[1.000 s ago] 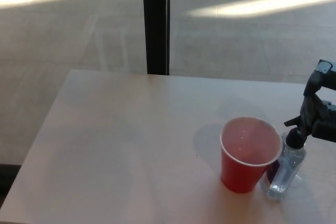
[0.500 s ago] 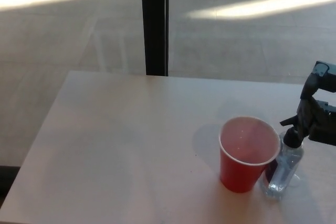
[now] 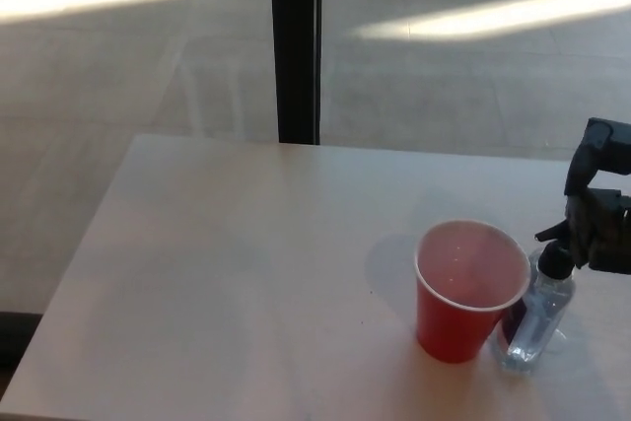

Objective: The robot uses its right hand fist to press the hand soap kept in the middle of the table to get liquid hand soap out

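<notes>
A clear hand soap bottle with a black pump top stands on the pale table, at its right side. A red cup stands right beside the bottle on its left, touching or nearly touching it. My right hand comes in from the right edge, black, with its fingers curled closed. It hangs just above and to the right of the pump top, close to it. Whether it touches the pump I cannot tell. My left hand does not show.
A dark vertical post rises behind the table's far edge. Beyond it lies a grey floor with bright light bands. The table runs off the bottom of the picture.
My right hand has shifted slightly down beside the pump top. The bottle and cup stay in place. The picture has shifted a little.
</notes>
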Available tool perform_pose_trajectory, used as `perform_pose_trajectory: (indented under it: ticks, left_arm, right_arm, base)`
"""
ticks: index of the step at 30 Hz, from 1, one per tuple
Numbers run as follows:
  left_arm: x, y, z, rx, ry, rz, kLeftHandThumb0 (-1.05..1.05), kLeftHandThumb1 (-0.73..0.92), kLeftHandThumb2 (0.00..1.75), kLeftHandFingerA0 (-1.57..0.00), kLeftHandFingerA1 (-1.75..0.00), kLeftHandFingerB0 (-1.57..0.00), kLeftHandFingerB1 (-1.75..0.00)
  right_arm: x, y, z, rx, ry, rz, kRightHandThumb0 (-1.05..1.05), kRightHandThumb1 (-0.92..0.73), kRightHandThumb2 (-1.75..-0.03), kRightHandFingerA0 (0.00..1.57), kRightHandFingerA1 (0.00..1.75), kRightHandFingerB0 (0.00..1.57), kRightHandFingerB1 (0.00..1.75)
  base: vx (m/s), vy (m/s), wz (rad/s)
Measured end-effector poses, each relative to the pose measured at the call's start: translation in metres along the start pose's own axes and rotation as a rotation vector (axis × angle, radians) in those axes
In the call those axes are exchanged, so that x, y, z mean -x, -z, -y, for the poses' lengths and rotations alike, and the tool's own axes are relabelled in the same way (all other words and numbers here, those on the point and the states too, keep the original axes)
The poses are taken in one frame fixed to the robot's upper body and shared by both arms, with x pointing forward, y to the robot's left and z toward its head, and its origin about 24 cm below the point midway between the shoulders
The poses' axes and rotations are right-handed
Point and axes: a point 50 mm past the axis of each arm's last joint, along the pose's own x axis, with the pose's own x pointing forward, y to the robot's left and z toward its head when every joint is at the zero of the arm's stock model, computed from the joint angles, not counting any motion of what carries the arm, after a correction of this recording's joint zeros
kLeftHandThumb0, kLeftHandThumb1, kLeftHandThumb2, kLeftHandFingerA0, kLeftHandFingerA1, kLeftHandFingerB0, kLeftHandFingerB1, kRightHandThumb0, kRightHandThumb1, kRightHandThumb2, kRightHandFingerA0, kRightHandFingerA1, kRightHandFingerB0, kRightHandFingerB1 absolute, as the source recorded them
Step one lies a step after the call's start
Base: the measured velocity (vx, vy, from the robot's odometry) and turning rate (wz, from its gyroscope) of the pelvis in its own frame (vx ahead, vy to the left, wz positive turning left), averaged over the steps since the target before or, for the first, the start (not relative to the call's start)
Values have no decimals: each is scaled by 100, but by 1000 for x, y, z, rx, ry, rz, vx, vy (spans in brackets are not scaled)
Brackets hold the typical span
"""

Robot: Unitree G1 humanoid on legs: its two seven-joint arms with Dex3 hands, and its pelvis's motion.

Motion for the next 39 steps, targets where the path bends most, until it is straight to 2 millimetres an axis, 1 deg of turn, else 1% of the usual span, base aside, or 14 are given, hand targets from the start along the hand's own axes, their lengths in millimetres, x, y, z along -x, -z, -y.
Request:
perform_pose_trajectory:
  ticks: [4, 5, 6, 8, 9, 12, 13, 15, 17, 20, 21, 23, 25, 39]
  left_arm:
    - [0, -2, 0, 0, -1, 5, -31, 44, 160, -50, -110, -51, -106]
    - [0, -2, 0, -1, -1, 6, -35, 58, 139, -54, -92, -57, -92]
    - [0, -2, -1, -1, -1, 6, -32, 43, 160, -47, -108, -45, -102]
    - [0, -3, -1, 2, -2, 11, -30, 49, 153, -41, -117, -41, -108]
    - [0, -4, -1, 3, -1, 13, -31, 49, 154, -47, -102, -39, -90]
    - [0, -4, 0, -2, 0, 14, -30, 49, 152, -39, -111, -41, -102]
    - [0, -4, 0, -4, 0, 14, -33, 60, 137, -52, -88, -49, -84]
    - [0, -4, 0, -4, 1, 15, -34, 60, 137, -54, -89, -51, -85]
    - [0, -4, 0, -3, 1, 14, -33, 49, 156, -48, -103, -43, -94]
    - [0, -6, 0, -3, 1, 22, -34, 51, 156, -48, -102, -42, -93]
    - [0, -6, 0, -3, 2, 25, -35, 61, 136, -49, -86, -49, -84]
    - [0, -8, 0, -8, 3, 30, -36, 65, 138, -49, -87, -44, -82]
    - [0, -8, 0, -10, 3, 28, -34, 49, 159, -51, -109, -49, -102]
    - [0, -11, 1, -13, 7, 33, -32, 54, 155, -49, -104, -49, -100]
  right_arm:
    - [1, 1, 1, 19, -13, 4, -17, -49, -132, 94, 175, 69, 166]
    - [2, 2, 2, 22, -15, 4, -17, -50, -132, 96, 175, 70, 165]
    - [3, 2, 1, 25, -15, 5, -18, -49, -134, 97, 175, 72, 164]
    - [3, 3, 0, 31, -19, 8, -19, -47, -135, 97, 175, 71, 167]
    - [3, 3, 0, 34, -19, 9, -18, -48, -134, 96, 175, 72, 167]
    - [4, 4, -3, 42, -25, 17, -18, -46, -137, 97, 175, 72, 170]
    - [4, 5, -5, 43, -28, 22, -19, -45, -137, 98, 175, 72, 170]
    - [4, 5, -8, 44, -31, 30, -20, -46, -136, 100, 175, 73, 170]
    - [4, 6, -10, 46, -28, 35, -21, -45, -138, 100, 175, 73, 170]
    - [5, 7, -11, 48, -19, 40, -22, -44, -140, 102, 175, 73, 171]
    - [5, 8, -12, 49, -17, 41, -21, -43, -141, 102, 175, 74, 172]
    - [6, 8, -13, 48, -14, 45, -22, -43, -142, 103, 175, 74, 172]
    - [6, 9, -14, 47, -14, 48, -22, -44, -141, 104, 175, 73, 173]
    - [5, 7, -12, 72, -16, 57, -20, -51, -131, 97, 175, 73, 171]
  base:
    - [0, 0, 0]
    - [0, 0, 0]
    - [0, 0, 0]
    - [0, 0, 0]
    - [0, 0, 0]
    - [0, 0, 0]
    - [0, 0, 0]
    - [0, 0, 0]
    - [0, 0, 0]
    - [0, 0, 0]
    - [0, 0, 0]
    - [0, 0, 0]
    - [0, 0, 0]
    - [0, 0, 0]
